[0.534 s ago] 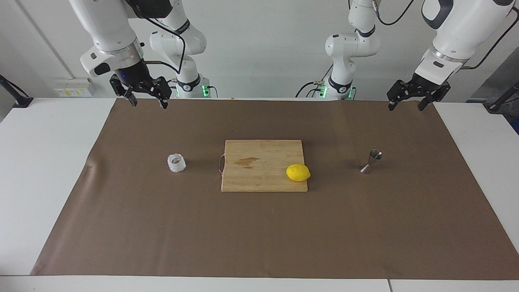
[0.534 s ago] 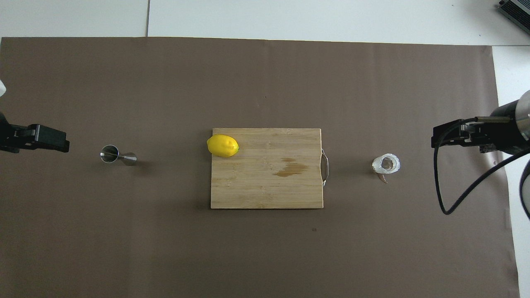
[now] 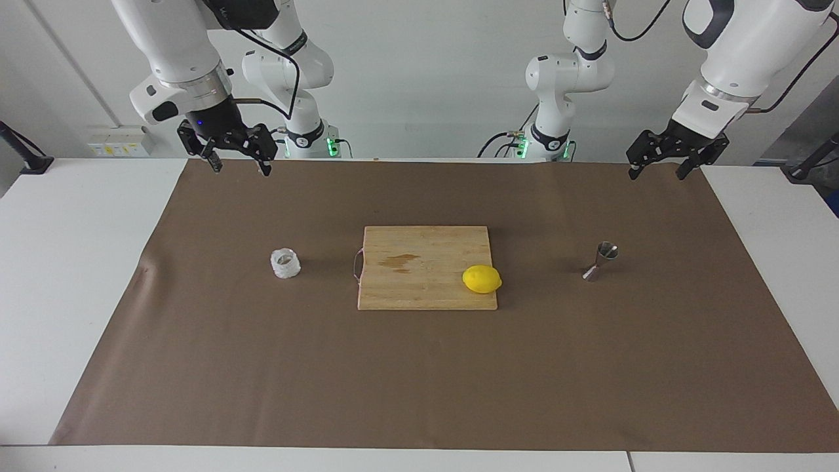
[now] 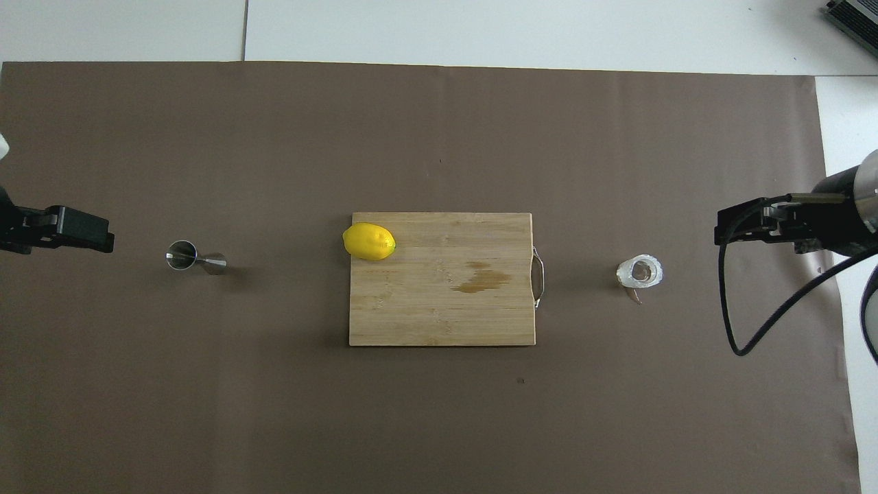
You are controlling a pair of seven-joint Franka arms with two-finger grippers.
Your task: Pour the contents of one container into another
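Both grippers hang raised, jaws apart and empty: the right gripper (image 3: pixel 239 164) over the mat's right end, the left gripper (image 3: pixel 657 167) over its left end. The facing view shows their fingers. The cup (image 3: pixel 286 263) and the jigger (image 3: pixel 600 261) flank the cutting board (image 3: pixel 419 288).

Two white Franka arms with black two-finger grippers

Each glossy white, rounded arm (image 3: pixel 177 39) ends in a brushed silver wrist ring (image 3: pixel 196 84) above a black cylindrical mount. The right arm's black gripper (image 3: pixel 237 162) carries small white patches and a blue light on its mount; the left arm's black gripper (image 3: pixel 659 167) is plainer. Black cables (image 3: pixel 288 72) loop along the arms, one sweeping in a wide curve (image 4: pixel 754 329). The white bases (image 3: pixel 308 141) glow green at their collars.
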